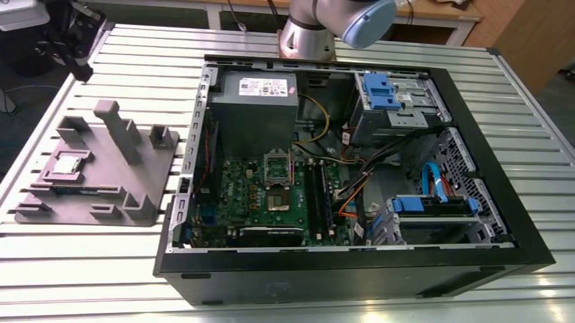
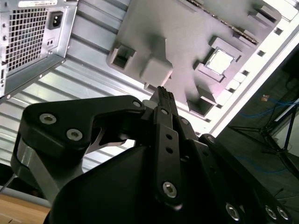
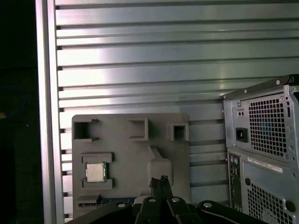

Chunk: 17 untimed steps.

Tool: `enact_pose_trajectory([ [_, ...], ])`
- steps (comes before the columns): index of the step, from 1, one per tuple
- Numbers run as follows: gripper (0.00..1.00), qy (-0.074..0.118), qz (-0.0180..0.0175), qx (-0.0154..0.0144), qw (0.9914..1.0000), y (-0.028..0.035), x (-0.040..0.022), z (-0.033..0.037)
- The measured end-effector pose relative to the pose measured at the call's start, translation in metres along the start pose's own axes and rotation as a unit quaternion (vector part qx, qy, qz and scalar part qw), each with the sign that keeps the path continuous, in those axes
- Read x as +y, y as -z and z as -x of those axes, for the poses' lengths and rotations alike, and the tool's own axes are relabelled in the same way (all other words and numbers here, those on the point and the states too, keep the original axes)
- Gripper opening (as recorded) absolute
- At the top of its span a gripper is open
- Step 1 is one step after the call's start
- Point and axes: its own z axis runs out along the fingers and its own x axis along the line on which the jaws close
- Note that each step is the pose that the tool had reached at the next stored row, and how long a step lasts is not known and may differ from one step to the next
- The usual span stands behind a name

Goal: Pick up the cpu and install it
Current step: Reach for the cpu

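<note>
Closest to the lens in both wrist views, the gripper (image 3: pixel 159 179) (image 2: pixel 163 89) has its fingertips together, clamped on nothing, and hangs above the grey tray (image 3: pixel 126 154). Sweeping the exterior view from its left, the tray (image 1: pixel 99 183) sits on the slatted table (image 1: pixel 90 269), and the cpu (image 1: pixel 72 163) lies flat, silvery top up, in a square recess of it. Next comes the open case (image 1: pixel 359 272), beside the tray. Inside it the motherboard (image 1: pixel 238 195) carries the socket (image 1: pixel 277 180), with loose cables (image 1: pixel 359 176) and blue drive bays (image 1: pixel 431 204) farther to that view's right. Several things could go wrong, as I judge it. Closed fingers coming down on the chip would press or scrape its top rather than take it. A descent off line could strike the recess walls or the tray's tall posts (image 1: pixel 117 124). A skewed grip would let the chip tilt, and a tilted or wrongly turned chip set on the socket could bend its contacts. Whether the socket's frame stands open I cannot tell. The cpu (image 3: pixel 95 172) (image 2: pixel 219 61) is untouched, lying lower than the fingertips and off to one side of them, and a raised block of the tray is nearer the tips than the chip is. It is also well apart from the socket.
</note>
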Motion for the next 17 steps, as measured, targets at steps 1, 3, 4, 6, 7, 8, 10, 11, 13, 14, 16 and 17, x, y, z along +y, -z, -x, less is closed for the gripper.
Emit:
enact_pose_trajectory([
  [1, 0.1, 0.0, 0.0, 0.0, 1.0, -0.0013, -0.0005, -0.0029],
  [3, 0.1, 0.0, 0.0, 0.0, 1.0, -0.0037, -0.0014, -0.0082],
  [4, 0.1, 0.0, 0.0, 0.0, 1.0, -0.0049, -0.0019, -0.0108],
  [6, 0.1, 0.0, 0.0, 0.0, 1.0, -0.0071, -0.0027, -0.0165],
  [7, 0.1, 0.0, 0.0, 0.0, 1.0, -0.0083, -0.0032, -0.0197],
  [8, 0.1, 0.0, 0.0, 0.0, 1.0, -0.0094, -0.0037, -0.0229],
  [10, 0.1, 0.0, 0.0, 0.0, 1.0, -0.0112, -0.0045, -0.0284],
  [11, 0.1, 0.0, 0.0001, 0.0, 1.0, -0.0123, -0.0049, -0.0308],
  [13, 0.1, 0.0, 0.0, 0.0, 1.0, -0.0143, -0.0057, -0.0351],
  [14, 0.1, 0.0, 0.0, 0.0, 1.0, -0.0153, -0.0061, -0.037],
  [16, 0.1, 0.0, 0.0, 0.0001, 1.0, -0.0176, -0.007, -0.0403],
  [17, 0.1, 0.0, 0.0, 0.0003, 1.0, -0.0186, -0.0073, -0.0418],
])
